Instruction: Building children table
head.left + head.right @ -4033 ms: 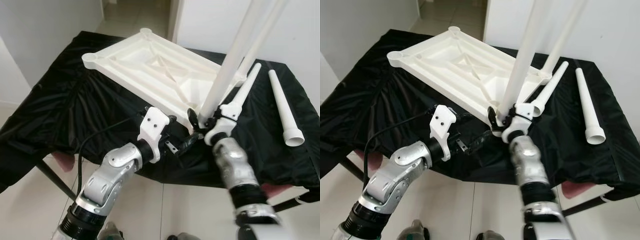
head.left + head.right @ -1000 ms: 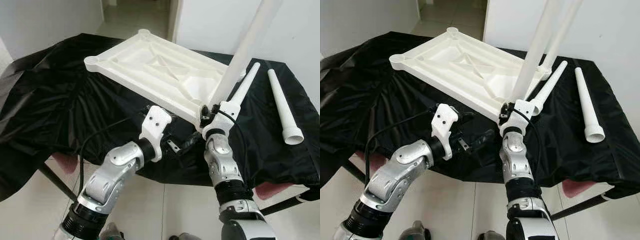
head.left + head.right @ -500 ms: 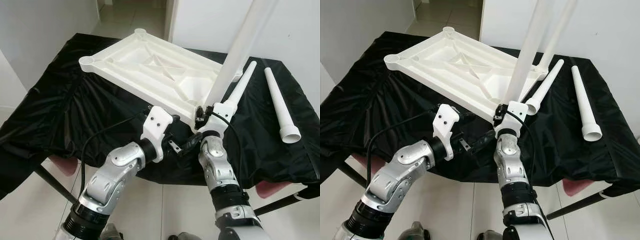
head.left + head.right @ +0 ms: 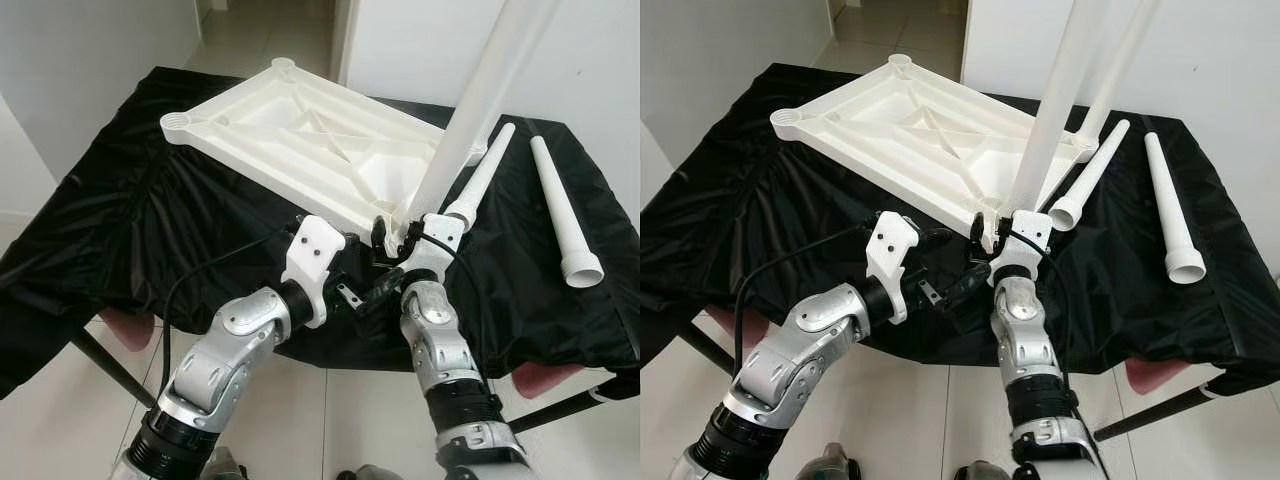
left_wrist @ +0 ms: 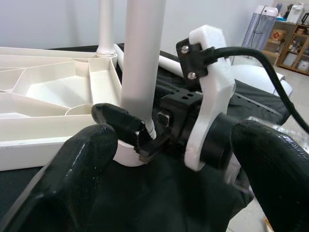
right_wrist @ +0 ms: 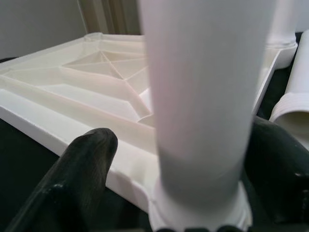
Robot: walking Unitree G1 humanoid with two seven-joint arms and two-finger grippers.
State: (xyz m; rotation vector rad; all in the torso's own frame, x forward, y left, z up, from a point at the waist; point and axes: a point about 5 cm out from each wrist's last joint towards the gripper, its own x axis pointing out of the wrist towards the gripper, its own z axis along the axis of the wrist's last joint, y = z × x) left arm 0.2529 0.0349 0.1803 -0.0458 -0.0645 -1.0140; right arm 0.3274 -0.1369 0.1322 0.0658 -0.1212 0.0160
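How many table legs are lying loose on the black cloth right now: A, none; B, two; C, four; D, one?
B: two white legs lie flat on the black cloth, one beside the upturned tabletop and another farther right, while the right gripper is at a leg standing in the tabletop's near corner.

I stand in a room of a home: plain white walls (image 4: 90, 70), a pale glossy tiled floor (image 4: 300, 410), and an open doorway (image 4: 275, 25) leading to further tiles beyond. My desk (image 4: 120, 220) is draped in a loose black sheet. My left wrist view catches a wooden shelf unit (image 5: 292, 41) stacked with household boxes and jars.
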